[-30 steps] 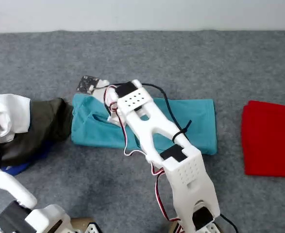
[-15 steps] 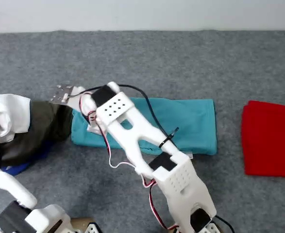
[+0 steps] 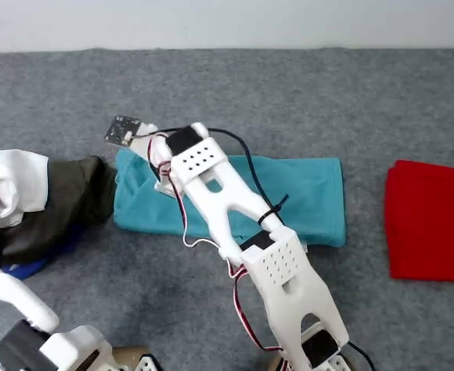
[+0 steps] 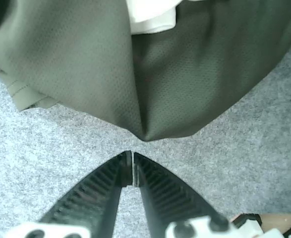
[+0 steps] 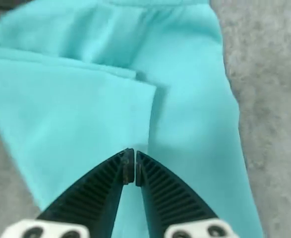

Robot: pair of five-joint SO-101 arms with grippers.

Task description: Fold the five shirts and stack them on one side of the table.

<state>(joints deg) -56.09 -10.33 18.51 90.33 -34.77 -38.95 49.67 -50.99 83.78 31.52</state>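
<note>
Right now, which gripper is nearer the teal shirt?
Right. The right gripper is directly over the teal shirt; the left gripper is over the grey table cover beside the dark olive shirt.

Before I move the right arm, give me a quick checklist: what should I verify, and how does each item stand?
1. Right pincer free of cloth: ok, shut above the teal shirt, nothing seen pinched.
2. Left pincer free: ok, shut over the table beside the dark shirt.
3. Teal shirt fold finished: not ok, long strip, creased at one end.
4. Red shirt folded: ok, lies apart.
5. Shirts stacked: not ok, white shirt and dark shirt heaped unfolded.
</note>
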